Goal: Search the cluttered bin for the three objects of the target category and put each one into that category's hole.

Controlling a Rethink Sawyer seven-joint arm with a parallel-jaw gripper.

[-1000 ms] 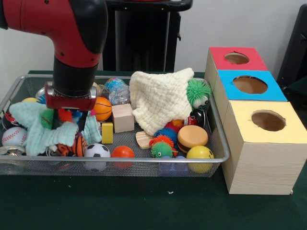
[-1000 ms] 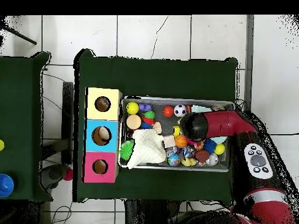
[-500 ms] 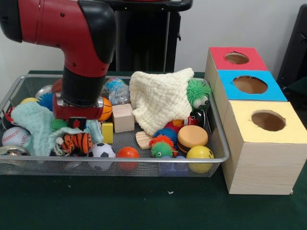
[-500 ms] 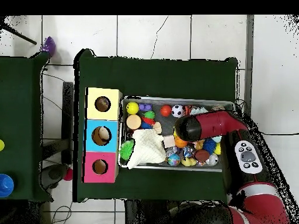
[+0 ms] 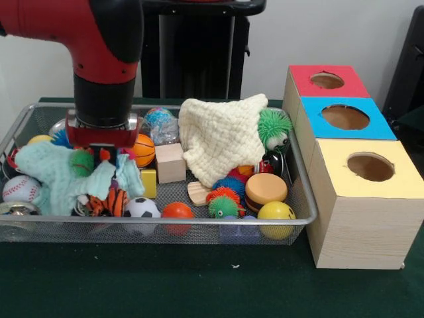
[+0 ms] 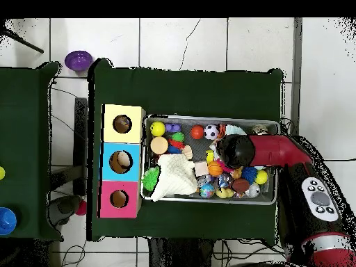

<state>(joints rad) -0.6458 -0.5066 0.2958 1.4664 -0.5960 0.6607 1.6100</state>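
The pincer [image 5: 99,154] hangs low over the mint cloth [image 5: 56,177] left of the cream cloth [image 5: 222,138], apparently pinching it to uncover toys, though I cannot tell.

Cluttered wire bin [image 5: 301,192], three-holed box [image 5: 361,192]

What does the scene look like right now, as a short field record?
arm: over the bin's left end in the front view
gripper: down in the clutter, at the mint cloth
bin: wire mesh, full of toys
cream cloth: draped over toys mid-bin
boxes: red, blue, yellow, one hole each
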